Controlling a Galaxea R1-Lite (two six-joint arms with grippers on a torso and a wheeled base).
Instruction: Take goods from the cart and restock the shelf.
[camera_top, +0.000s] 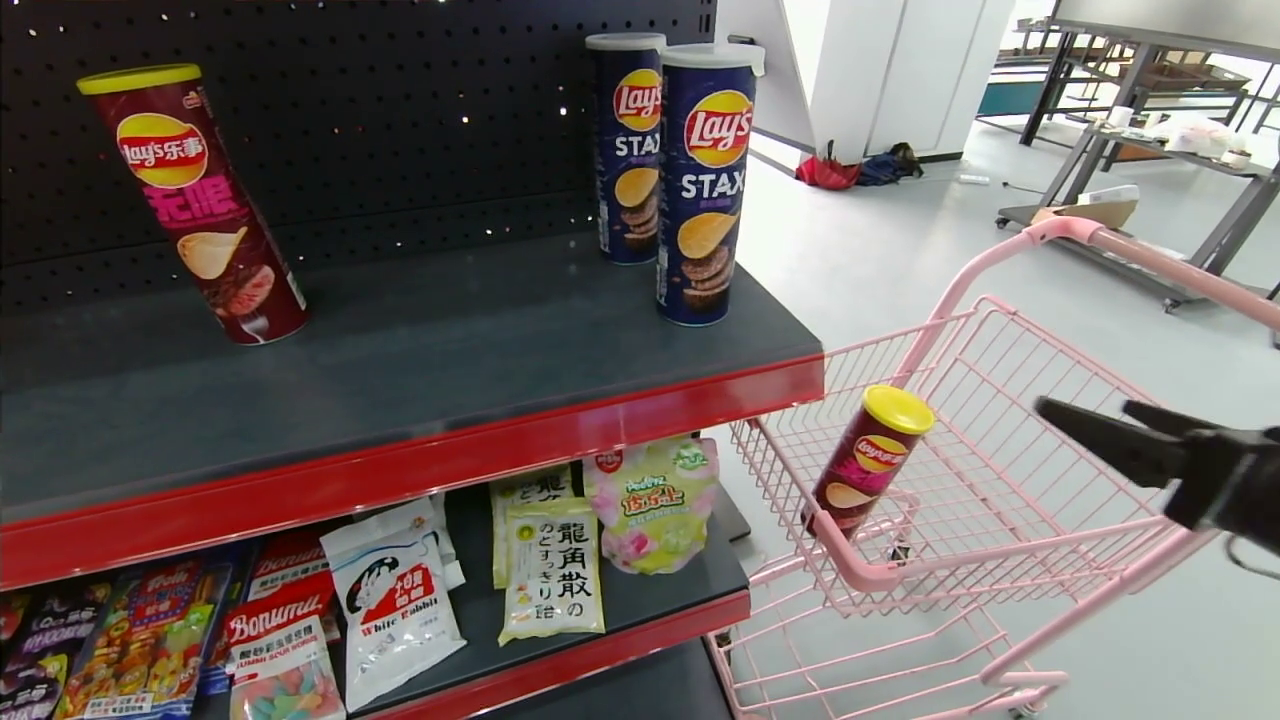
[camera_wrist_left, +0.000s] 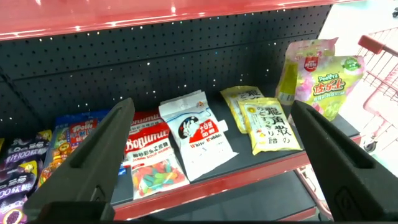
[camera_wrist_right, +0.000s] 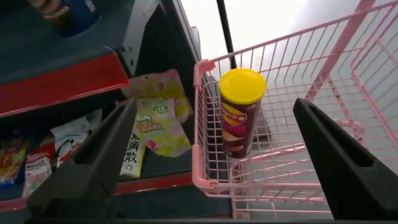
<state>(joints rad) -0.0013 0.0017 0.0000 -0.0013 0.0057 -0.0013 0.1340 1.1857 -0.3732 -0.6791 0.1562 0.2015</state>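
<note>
Pink wire cart (camera_top: 870, 580) holds a maroon chip can (camera_top: 868, 462) with a yellow lid, standing in the corner beside the shelf (camera_top: 450, 340). Right gripper (camera_top: 1082, 406) hangs at three o'clock of that can, well apart, fingers spread. Left gripper (camera_wrist_left: 212, 104), fingers also spread, faces snack bags (camera_wrist_left: 199, 140) on the lower board. On the upper board, a matching can (camera_top: 195, 200) stands at ten o'clock and two blue cans (camera_top: 705, 185) at twelve.

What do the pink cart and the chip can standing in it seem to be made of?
The cart looks like metal wire with a glossy pink coating: thin grid bars and a thicker tube rim. The chip can looks like cardboard with a printed glossy wrap and a yellow plastic lid; the body is a guess.
</note>
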